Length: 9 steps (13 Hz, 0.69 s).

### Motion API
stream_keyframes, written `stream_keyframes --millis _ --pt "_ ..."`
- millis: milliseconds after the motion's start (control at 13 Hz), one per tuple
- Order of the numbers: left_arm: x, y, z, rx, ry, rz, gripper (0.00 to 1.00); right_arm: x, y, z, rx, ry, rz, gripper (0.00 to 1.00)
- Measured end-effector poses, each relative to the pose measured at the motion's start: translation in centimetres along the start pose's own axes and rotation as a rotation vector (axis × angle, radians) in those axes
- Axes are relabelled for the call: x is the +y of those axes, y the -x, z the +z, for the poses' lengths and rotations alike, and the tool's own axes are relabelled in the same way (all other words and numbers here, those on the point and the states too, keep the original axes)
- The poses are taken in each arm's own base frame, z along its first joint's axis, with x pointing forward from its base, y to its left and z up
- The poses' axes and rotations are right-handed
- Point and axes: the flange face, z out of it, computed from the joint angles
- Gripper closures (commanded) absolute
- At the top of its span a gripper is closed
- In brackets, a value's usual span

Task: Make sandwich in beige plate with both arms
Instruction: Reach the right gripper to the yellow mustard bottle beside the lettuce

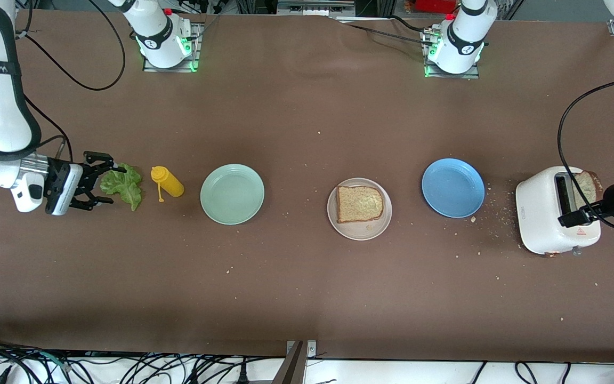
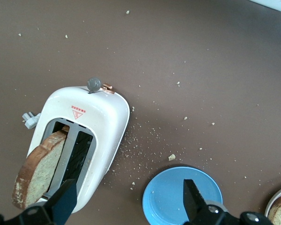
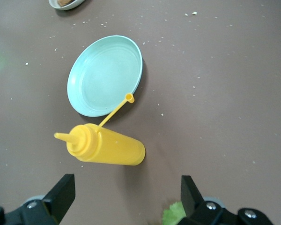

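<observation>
Hovering wide over toaster [image 2: 79, 140], left gripper [image 2: 126, 199], right gripper [image 1: 96, 181] wide at lettuce [image 1: 123, 185]

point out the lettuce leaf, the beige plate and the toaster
lettuce leaf [image 1: 124, 185], front view, middle of the ruffled leaf
beige plate [image 1: 359, 231], front view, bare rim nearest the camera
toaster [image 2: 100, 119], left wrist view, white top beside the slots

Glossy plastic toaster [image 1: 544, 216]; matt beige plate [image 1: 359, 232]; porous bread [image 1: 359, 204].
</observation>
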Motion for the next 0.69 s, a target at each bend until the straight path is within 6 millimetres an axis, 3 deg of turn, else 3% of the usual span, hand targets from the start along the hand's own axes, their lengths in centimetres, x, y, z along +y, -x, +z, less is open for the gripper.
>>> stream_keyframes --millis 308,692 --pt "0.0 0.0 0.0 0.0 0.0 0.0 0.0 1.2 3.5 3.5 0.113 -0.044 -0.102 0.0" --pt "0.0 0.0 0.0 0.0 0.0 0.0 0.0 0.7 7.1 8.0 0.237 -0.084 -0.152 0.0"
